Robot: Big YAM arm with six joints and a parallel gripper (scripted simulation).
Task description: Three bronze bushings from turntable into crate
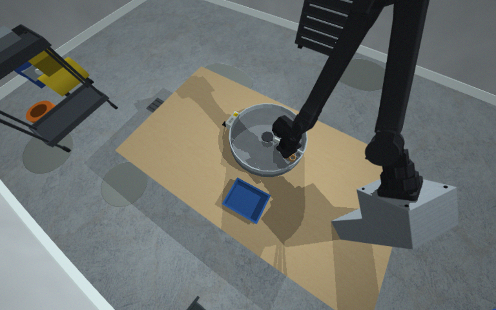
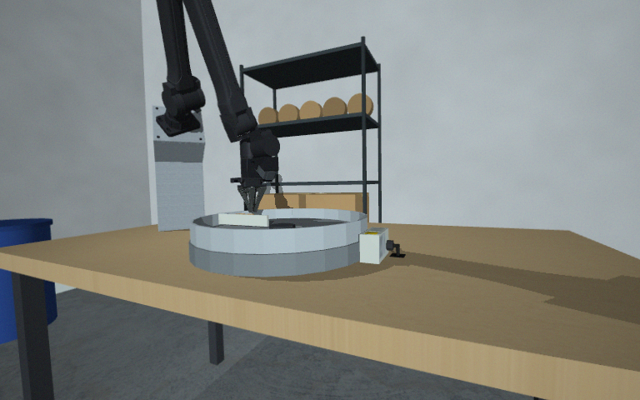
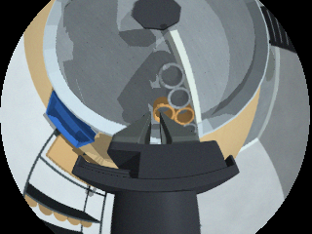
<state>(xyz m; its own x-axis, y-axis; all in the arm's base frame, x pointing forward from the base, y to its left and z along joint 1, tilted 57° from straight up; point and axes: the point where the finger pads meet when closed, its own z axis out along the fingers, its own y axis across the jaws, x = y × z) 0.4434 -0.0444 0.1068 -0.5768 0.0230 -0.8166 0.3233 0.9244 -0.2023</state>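
Note:
The round grey turntable [image 1: 268,139] sits in the middle of the table. Against its white bar [image 3: 185,68] lie three grey bushings [image 3: 171,76] [image 3: 178,97] and two bronze bushings [image 3: 163,112] [image 3: 185,116]. My gripper [image 3: 155,115] [image 1: 289,152] reaches down into the turntable's near-right part, with its fingers narrow at the rim of the left bronze bushing. The tips hide part of that ring, and I see nothing clearly clamped. One bronze ring shows beside the gripper in the top view [image 1: 292,157]. The blue crate [image 1: 246,199] stands on the table in front of the turntable.
A small white motor box [image 2: 373,245] is fixed to the turntable's rim. The arm's grey base block [image 1: 403,214] stands at the table's right. A dark shelf rack [image 2: 325,127] stands behind the table, and a blue bin [image 2: 23,277] stands beside it.

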